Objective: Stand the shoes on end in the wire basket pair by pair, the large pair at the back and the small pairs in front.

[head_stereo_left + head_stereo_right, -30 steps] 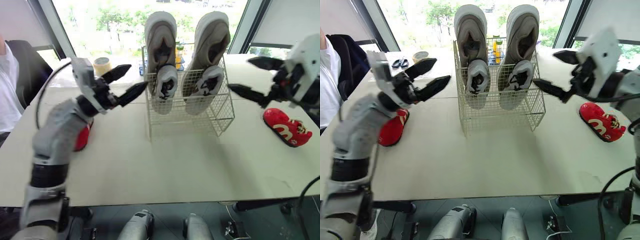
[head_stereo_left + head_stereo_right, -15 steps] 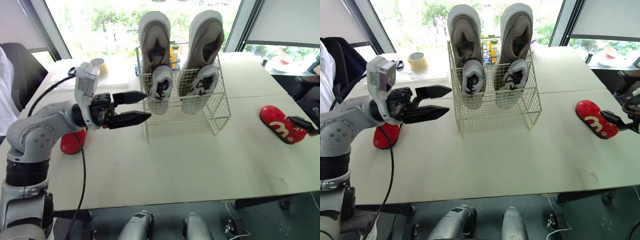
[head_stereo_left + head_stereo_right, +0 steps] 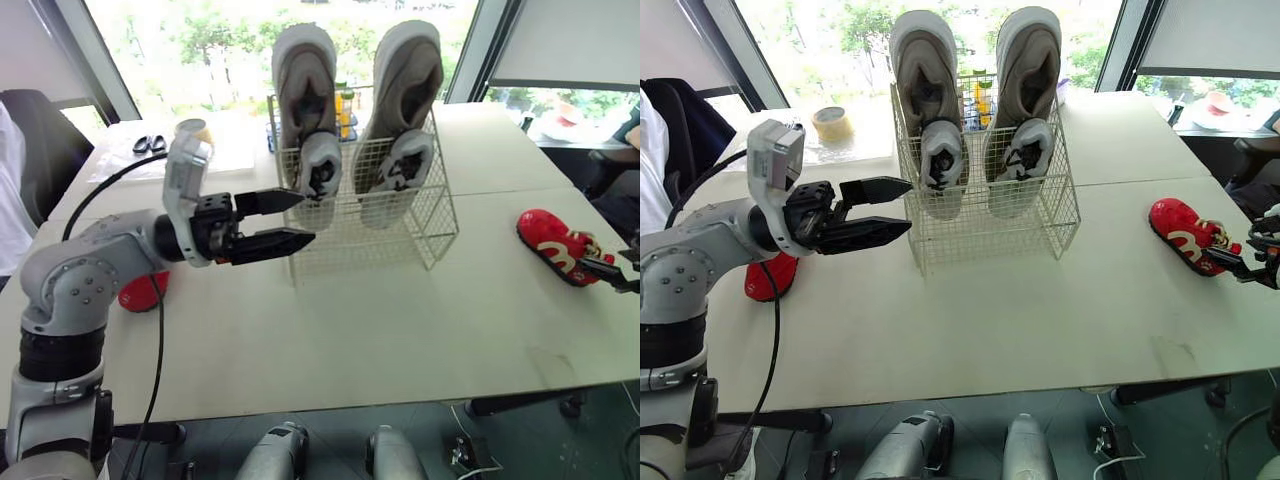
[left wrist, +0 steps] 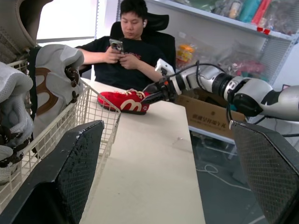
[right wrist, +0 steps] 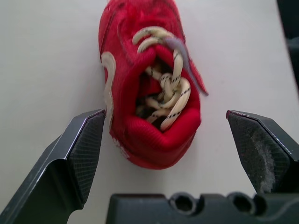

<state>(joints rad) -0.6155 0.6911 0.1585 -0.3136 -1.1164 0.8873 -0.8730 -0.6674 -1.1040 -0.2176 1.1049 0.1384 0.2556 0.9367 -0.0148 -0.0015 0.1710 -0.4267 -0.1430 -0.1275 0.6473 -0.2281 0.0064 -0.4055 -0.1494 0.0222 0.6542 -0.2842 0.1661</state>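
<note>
1. Wire basket (image 3: 985, 215) toward the table's (image 3: 970, 320) back edge already has the big grey shoes (image 3: 923, 60) behind, small grey shoes (image 3: 940, 160) in front
2. Red shoe (image 5: 152, 107) near right edge: right gripper (image 5: 164, 114) just swung over, open around its heel, grab probably next
3. Left gripper (image 3: 908, 206) open beside basket

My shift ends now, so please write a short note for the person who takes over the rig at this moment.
Left gripper: open, empty, hovering by the wire basket's left front corner.
Right gripper: open, empty, straddling the right red shoe's heel, not yet closed.
Done: large grey pair stands at the basket's back, small grey pair in front.
To do: both red shoes lie on the table; the left red shoe is beside the left arm.
</note>
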